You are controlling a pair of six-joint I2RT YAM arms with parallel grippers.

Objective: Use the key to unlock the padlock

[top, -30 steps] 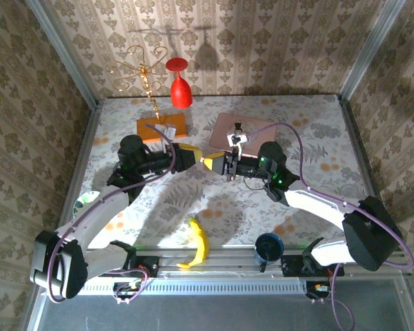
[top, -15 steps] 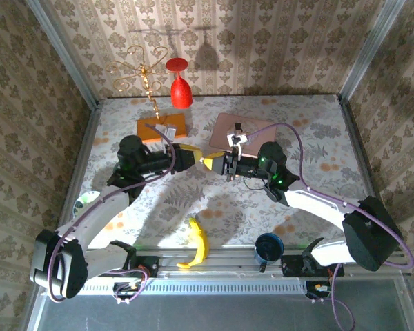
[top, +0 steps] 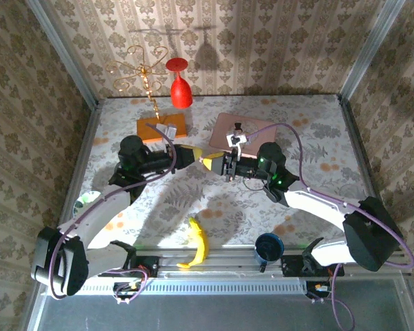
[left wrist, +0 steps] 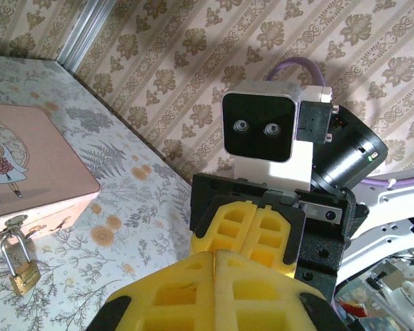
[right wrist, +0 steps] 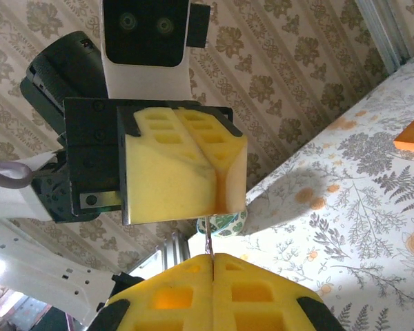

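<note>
Hardly anything has moved since a second ago: both arms stay nose to nose over the middle of the flowery table. We are at the step of passing the key. Our right gripper has its yellow foam pads pressed together on a thin silvery bit of metal, which we take for the key. It sticks out toward our left gripper. Those pads are pressed together too. The key touches their seam, but we cannot tell if they grip it.

The tiny pale-gold metal padlock with a silvery shackle hangs from the clasp of the flat pink rectangular box, just on the far side of the grippers. It looks locked.

Next, we think one gripper must hold the key alone, carry it to the padlock and aim its tip at the little keyhole.
</note>
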